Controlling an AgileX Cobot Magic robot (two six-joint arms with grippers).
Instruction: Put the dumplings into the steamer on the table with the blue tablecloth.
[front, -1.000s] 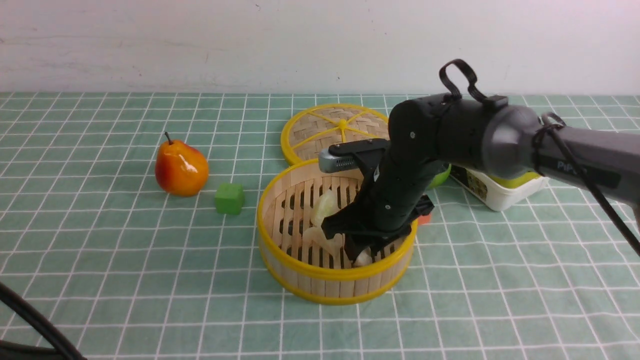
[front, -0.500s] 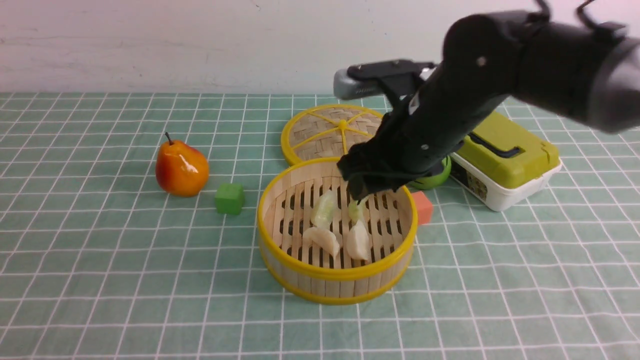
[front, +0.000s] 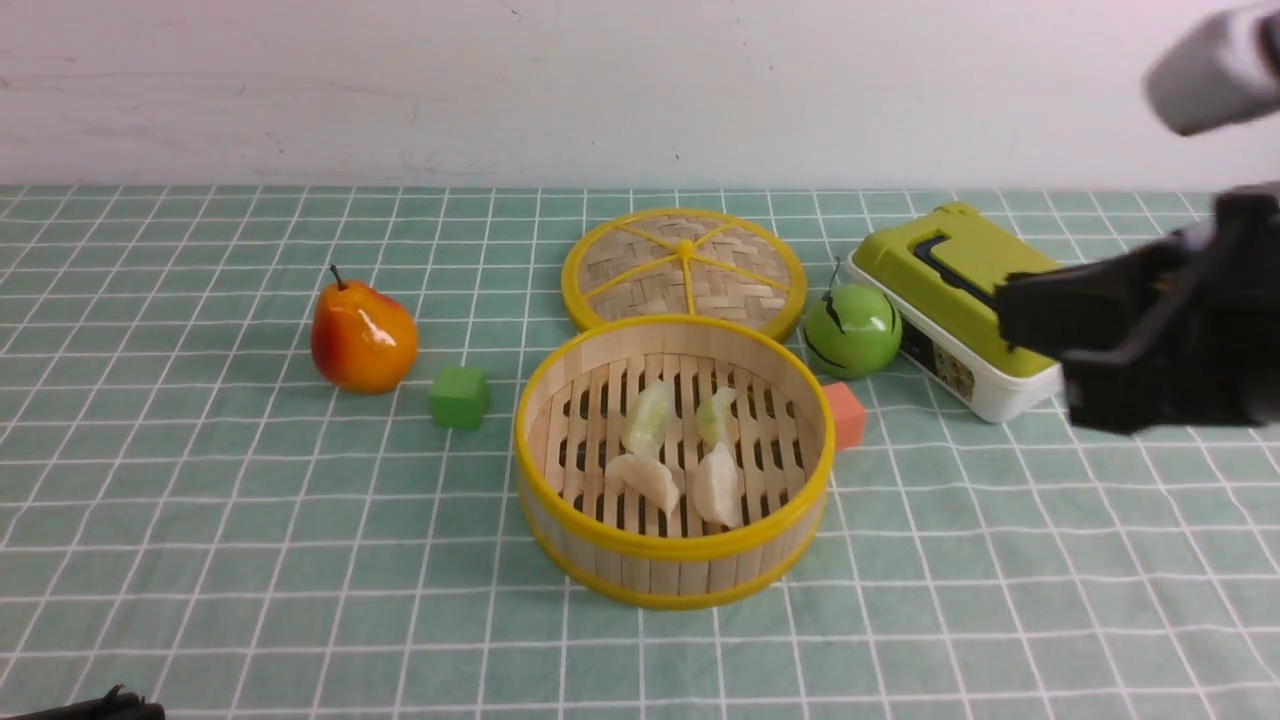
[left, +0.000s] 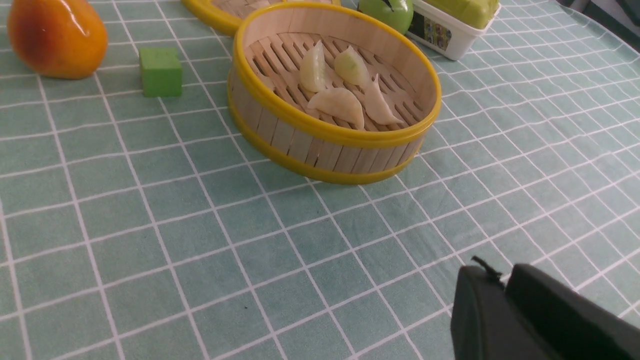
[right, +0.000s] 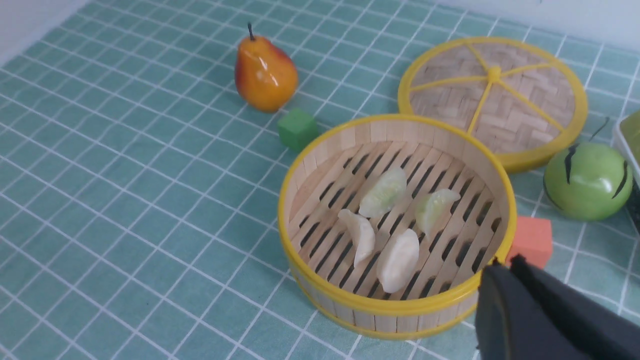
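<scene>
The round bamboo steamer (front: 672, 570) stands mid-table on the blue tablecloth (front: 200, 500). Inside lie all the dumplings: two pale green (front: 648, 417) (front: 714, 415) toward the back, two off-white (front: 646, 480) (front: 718, 487) toward the front. They also show in the right wrist view (right: 384, 192) (right: 398, 260) and the left wrist view (left: 336, 101). My right gripper (right: 502, 262) is shut and empty, raised to the right of the steamer; its arm (front: 1150, 320) shows blurred at the right edge. My left gripper (left: 495, 275) is shut and empty, high over the cloth near the front.
The flat woven lid (front: 684, 268) lies behind the steamer. A green apple (front: 851, 330), an orange block (front: 846, 414) and a green-lidded white box (front: 960, 300) are to its right. A pear (front: 362, 335) and a green cube (front: 459, 396) are to its left.
My right gripper has left a dumpling in the steamer, risen out of it and swung away to the right edge. All dumplings now lie uncovered in the steamer.
</scene>
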